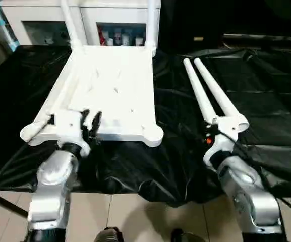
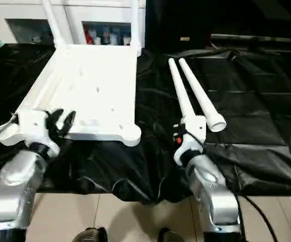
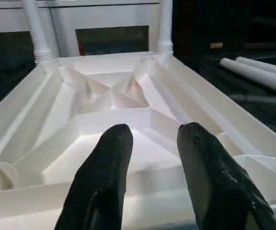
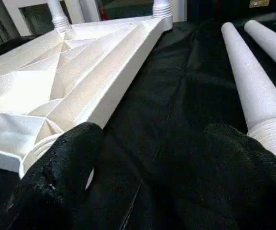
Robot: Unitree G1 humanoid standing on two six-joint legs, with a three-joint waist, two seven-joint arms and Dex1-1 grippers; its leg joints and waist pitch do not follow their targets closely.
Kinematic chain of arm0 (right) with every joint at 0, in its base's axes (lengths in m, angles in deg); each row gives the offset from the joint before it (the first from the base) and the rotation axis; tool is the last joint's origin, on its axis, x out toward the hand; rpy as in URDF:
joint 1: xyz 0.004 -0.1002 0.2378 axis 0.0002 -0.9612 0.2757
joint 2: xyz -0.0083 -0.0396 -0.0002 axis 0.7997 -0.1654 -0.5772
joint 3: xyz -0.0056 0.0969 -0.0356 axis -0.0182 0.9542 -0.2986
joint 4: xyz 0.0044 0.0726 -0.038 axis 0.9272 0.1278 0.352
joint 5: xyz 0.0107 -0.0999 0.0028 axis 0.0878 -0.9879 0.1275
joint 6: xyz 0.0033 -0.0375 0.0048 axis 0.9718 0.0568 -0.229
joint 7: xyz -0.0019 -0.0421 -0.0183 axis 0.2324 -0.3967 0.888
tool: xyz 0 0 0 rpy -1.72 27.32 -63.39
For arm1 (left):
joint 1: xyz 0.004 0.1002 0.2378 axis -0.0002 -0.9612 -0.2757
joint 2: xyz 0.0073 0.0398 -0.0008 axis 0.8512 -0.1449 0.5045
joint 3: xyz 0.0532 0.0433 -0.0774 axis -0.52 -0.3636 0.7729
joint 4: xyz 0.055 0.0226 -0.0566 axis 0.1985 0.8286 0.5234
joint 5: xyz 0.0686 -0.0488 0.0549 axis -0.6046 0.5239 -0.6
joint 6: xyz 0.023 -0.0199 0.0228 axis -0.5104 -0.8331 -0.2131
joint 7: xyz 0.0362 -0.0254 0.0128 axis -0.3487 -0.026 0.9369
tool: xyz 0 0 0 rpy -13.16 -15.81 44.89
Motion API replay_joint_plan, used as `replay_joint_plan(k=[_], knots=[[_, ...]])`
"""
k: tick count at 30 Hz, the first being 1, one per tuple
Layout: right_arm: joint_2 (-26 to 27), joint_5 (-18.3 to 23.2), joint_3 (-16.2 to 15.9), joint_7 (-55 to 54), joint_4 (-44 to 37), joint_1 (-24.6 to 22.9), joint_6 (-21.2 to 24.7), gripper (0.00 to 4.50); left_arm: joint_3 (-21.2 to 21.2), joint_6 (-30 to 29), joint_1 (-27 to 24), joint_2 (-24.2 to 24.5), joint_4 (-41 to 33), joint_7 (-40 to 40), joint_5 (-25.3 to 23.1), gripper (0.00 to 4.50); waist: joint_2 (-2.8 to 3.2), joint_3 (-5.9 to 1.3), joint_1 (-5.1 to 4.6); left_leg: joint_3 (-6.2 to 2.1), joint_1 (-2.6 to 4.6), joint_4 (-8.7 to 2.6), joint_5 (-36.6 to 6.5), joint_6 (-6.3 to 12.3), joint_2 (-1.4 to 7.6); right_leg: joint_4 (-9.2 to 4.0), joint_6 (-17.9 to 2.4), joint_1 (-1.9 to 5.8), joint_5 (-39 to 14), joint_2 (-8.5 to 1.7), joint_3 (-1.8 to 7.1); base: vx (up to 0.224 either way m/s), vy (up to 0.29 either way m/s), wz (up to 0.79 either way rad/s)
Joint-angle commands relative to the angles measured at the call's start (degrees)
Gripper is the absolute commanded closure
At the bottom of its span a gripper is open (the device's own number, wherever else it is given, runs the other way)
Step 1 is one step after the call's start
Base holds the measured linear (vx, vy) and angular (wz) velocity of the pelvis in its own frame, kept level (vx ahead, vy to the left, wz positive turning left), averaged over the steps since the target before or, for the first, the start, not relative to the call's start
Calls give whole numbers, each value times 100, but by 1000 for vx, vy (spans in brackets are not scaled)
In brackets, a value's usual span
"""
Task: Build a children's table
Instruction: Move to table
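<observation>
We have the tabletop point(image 1: 110, 85) upside down on the left, two legs fitted at its far corners. Both the left gripper point(image 1: 91, 122) and the right gripper point(image 4: 142, 167) are released, grasping nothing. We should take a loose leg point(image 1: 198, 93) near its threaded end and bring it straight to a near corner socket.

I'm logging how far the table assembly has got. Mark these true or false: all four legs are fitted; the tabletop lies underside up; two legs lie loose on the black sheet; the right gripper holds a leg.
All four legs are fitted: false, two stand in the tabletop's far corners.
Tabletop underside up: true.
Two loose legs lie on the black sheet: true.
Right gripper holds a leg: false, it is open beside them.
</observation>
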Motion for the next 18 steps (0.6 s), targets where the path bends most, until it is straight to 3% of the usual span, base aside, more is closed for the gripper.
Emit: replay_joint_plan(k=[1, 2, 3, 4, 5, 6, 7, 8, 9, 10, 11, 12, 13, 14, 15, 16, 17, 18], knots=[[-2, -46, -9, 27, 33, 96, -82, 61, -102, -58, 66, 9, -130, 63, -64, 259, 222, -198, -38, 93, 534, -793, -5456, -317, 501, 1, 132, 109, -3070, 326, -338, -45, -8, -23], [3, -45, -17, 45, 59, 112, -92, 61, -107, -75, 68, 17, -145, 76, -52, 259, 291, -217, 532, 542, -70, -1194, -6255, -556, 619, 1285, -338, 578, -1473, 109, -426, -85, 15, -55], [-13, -45, -46, 77, 93, 132, -111, 61, -113, -105, 74, 38, -173, 89, -21, 259, 250, -222, 692, 770, -57, -1300, -6574, -570, 707, 1698, -323, 540, -1572, 173, -396, -69, -77, -67], [-27, -61, -80, 83, 126, 147, -131, 61, -122, -124, 71, 66, -194, 92, 7, 259, 3, -224, 1145, 727, -506, -1056, -6174, -436, 767, 1978, -84, 985, -2733, -21, 80, -69, -77, -67], [-36, -53, -124, 129, 172, 159, -184, 61, -132, -136, 58, 102, -238, 93, 24, 259, -438, -605, 786, 745, 452, 715, -3574, -351, 513, 1275, 675, 276, -6803, -233, 914, 105, -219, -30], [-41, -51, -147, 149, 187, 161, -189, 61, -129, -147, 51, 106, -263, 95, 21, 259, -668, -286, 629, 307, 429, 1421, -2270, -45, 51, -13, 664, -162, -8183, -371, 1146, 220, -172, 13], [-50, -64, -169, 163, 197, 163, -207, 61, -128, -159, 46, 109, -282, 99, 13, 259, -456, -290, 1033, -251, -460, 1572, -1516, 555, -487, -35, 225, 742, -6901, -342, 1750, 220, -172, 13], [-58, -79, -199, 183, 214, 163, -232, 61, -128, -160, 33, 118, -307, 109, -12, 259, -273, -250, 1277, -359, -342, 1338, -1481, 505, -438, -44, 101, 796, -6045, -413, 1895, 198, -90, 41], [-61, -87, -217, 195, 229, 164, -251, 61, -128, -158, 23, 120, -322, 114, -36, 259, -181, -271, 1365, -478, -123, 1224, -1730, 302, -321, 14, -323, 850, -4823, -379, 2140, 156, -47, 49], [-67, -91, -244, 229, 239, 166, -266, 61, -122, -162, 8, 121, -347, 113, -39, 259, -130, -423, 1457, -561, -67, 898, -1470, 281, -342, 90, -607, 1175, -2933, -162, 2019, 156, -47, 49], [-85, -102, -298, 305, 256, 181, -290, 61, -113, -185, -32, 134, -404, 116, -42, 259, -10, -654, 1426, -641, 243, 404, -807, 492, -185, 493, 0, 1269, -258, 395, 1609, 195, 4, 44], [-84, -103, -302, 313, 260, 187, -288, 61, -110, -193, -43, 139, -418, 117, -40, 259, 118, -786, 1264, -927, 827, 213, -45, 1163, 157, 1086, 477, 808, 537, 636, 1111, 260, 17, 30], [-83, -103, -306, 322, 269, 195, -292, 61, -114, -211, -62, 157, -442, 130, -27, 259, 87, -954, 763, -1710, 1767, 404, 3414, 2644, 959, 1723, 751, -505, -1540, 73, 509, 260, 17, 30], [-86, -107, -308, 327, 280, 202, -305, 61, -120, -221, -71, 171, -452, 134, -18, 259, 115, -884, 728, -1637, 1517, 334, 4190, 2713, 846, 1792, 763, -590, -1342, -34, 475, 212, -27, -13], [-95, -110, -307, 333, 284, 210, -317, 61, -130, -232, -77, 186, -468, 131, -10, 259, 127, -837, 717, -1395, 1301, 334, 4429, 2620, 568, 1804, 767, -654, -968, -18, 405, 19, 3, -18], [-104, -90, -288, 328, 320, 238, -330, 61, -138, -248, -90, 203, -495, 123, -3, 259, 34, -806, 642, -912, 995, 261, 4227, 2352, 78, 1709, 601, -719, -55, 101, 275, 19, 3, -18], [-111, -88, -286, 322, 340, 251, -342, 61, -136, -248, -96, 209, -501, 124, -4, 259, -101, -693, 562, -510, 741, 193, 3059, 2246, -336, 1178, 96, -643, 1022, 121, 261, -95, 35, 4], [-126, -97, -287, 324, 344, 255, -361, 61, -135, -255, -95, 212, -504, 133, 0, 259, -226, -613, 499, -383, 649, 171, 2129, 2186, -636, 773, -104, -446, 1356, 130, 301, 0, 0, 0]])
